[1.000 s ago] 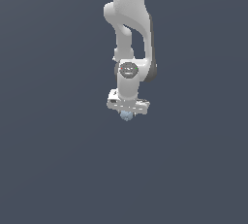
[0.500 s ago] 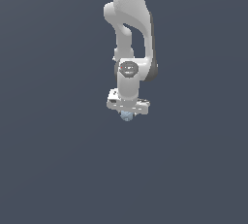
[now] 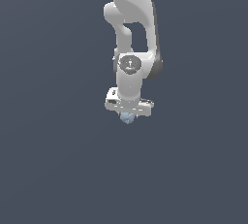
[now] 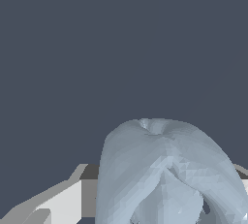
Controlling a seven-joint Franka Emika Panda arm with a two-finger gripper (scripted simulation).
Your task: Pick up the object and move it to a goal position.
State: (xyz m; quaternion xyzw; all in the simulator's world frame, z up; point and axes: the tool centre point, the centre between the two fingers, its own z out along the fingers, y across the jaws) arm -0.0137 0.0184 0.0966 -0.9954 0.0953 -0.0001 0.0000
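Observation:
In the exterior view the white arm hangs down the middle of the picture. Its gripper (image 3: 128, 117) is shut on the object (image 3: 128, 118), a tiny pale light-blue lumpy blob that peeks out just below the white hand. The fingers are mostly hidden behind the hand and the blob. In the wrist view the object (image 4: 167, 174) fills much of the picture close to the camera, with a white finger (image 4: 58, 203) showing on each side of it, the right one only partly, at the picture's edge.
Only a plain dark grey-blue background surrounds the arm in both views. No goal marker, table edge or other object shows.

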